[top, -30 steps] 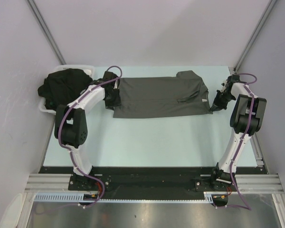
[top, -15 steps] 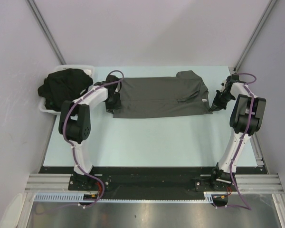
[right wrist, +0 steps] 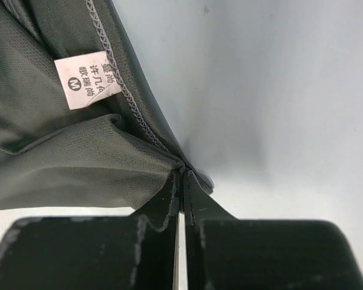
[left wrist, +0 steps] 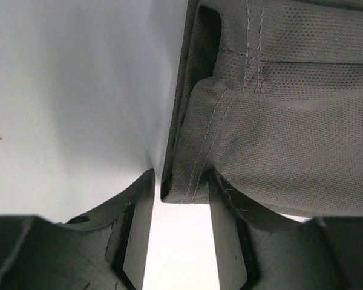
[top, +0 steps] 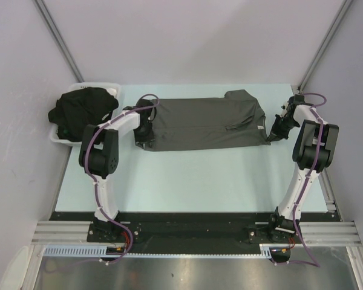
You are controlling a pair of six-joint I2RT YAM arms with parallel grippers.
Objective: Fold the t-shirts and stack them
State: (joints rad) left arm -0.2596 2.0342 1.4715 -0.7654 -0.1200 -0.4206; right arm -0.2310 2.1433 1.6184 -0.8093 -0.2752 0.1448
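Note:
A charcoal grey t-shirt lies folded into a wide band across the far half of the table. My left gripper is at its near left corner and open. In the left wrist view the stitched corner of the shirt pokes between the tips of the left gripper, with a gap beside the left finger. My right gripper is shut on the shirt's right corner. The right wrist view shows the cloth pinched in the right gripper, with a white size label above. A heap of black t-shirts sits at far left.
The black heap fills a white plastic tray at the table's far left edge. The pale table surface stretches between the shirt and the arm bases. Grey walls and metal posts close in the back and sides.
My left arm has swung its elbow rightward, and its gripper has come down to the shirt's near left corner. The right arm and the shirt have stayed still.

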